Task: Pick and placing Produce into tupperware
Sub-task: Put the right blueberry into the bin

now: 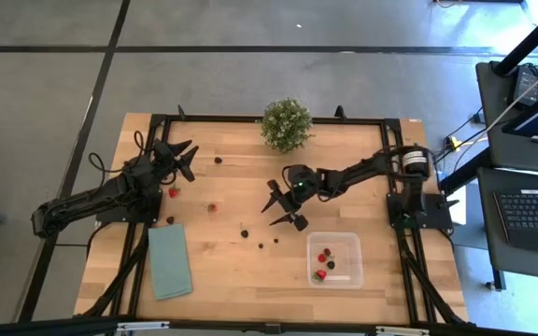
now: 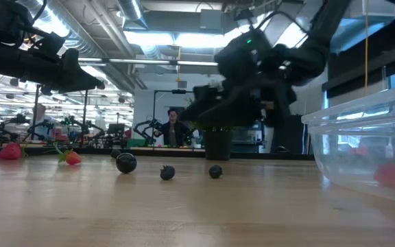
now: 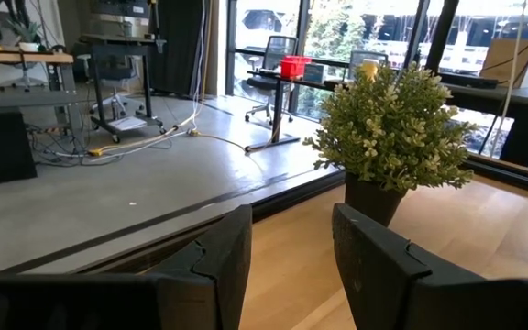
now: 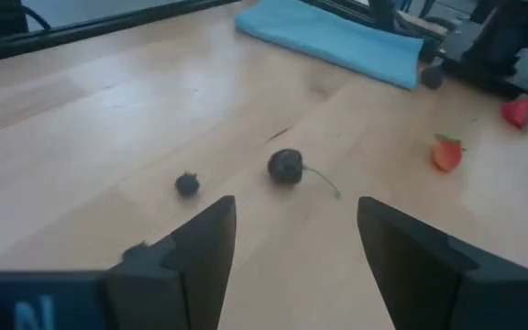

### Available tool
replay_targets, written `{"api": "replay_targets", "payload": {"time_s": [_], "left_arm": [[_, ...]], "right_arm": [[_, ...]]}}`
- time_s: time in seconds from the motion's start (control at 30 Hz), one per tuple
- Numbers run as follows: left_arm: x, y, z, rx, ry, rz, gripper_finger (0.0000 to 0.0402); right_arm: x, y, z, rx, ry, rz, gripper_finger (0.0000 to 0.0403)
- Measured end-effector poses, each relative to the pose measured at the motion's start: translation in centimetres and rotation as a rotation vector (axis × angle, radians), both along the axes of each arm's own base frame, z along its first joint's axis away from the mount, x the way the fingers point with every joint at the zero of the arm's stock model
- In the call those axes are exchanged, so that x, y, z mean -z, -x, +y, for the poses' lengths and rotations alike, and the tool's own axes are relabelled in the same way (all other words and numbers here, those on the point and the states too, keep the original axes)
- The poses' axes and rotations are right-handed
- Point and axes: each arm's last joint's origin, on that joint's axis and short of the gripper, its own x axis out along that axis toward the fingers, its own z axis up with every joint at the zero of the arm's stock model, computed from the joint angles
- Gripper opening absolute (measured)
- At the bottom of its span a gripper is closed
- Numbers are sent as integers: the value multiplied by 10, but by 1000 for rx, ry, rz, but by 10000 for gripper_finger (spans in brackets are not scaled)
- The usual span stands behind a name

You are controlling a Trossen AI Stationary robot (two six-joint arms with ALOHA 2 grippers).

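Small red and dark berries lie scattered on the wooden table: a dark stemmed one, a smaller dark one, a red one, and others. The clear tupperware stands near the right front and holds a few red and dark pieces. My right gripper hovers open over mid-table, just right of the dark berries, touching nothing. My left gripper is open above the table's left side, pointing toward the potted plant.
A bushy green potted plant stands at the far edge's middle. A flat teal cloth lies at the near left. Bare wood stretches between the berries and the tupperware. A person shows in the room beyond the table.
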Motion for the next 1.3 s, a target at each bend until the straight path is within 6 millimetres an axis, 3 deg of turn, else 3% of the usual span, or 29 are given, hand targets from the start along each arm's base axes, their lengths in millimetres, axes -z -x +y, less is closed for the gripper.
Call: {"api": "replay_targets", "payload": {"time_s": [0.27, 0.6, 1.13, 1.3], "left_arm": [[0, 0, 0, 0, 0, 0, 145], [0, 0, 0, 0, 0, 0, 145], [0, 0, 0, -1, 0, 0, 145], [0, 0, 0, 0, 0, 0, 145]], "right_arm": [[20, -28, 0, -173, -98, 33, 230], [34, -16, -6, -257, -40, 125, 230], [38, -13, 19, -411, 58, 77, 230], [48, -12, 23, -421, 49, 105, 230]]}}
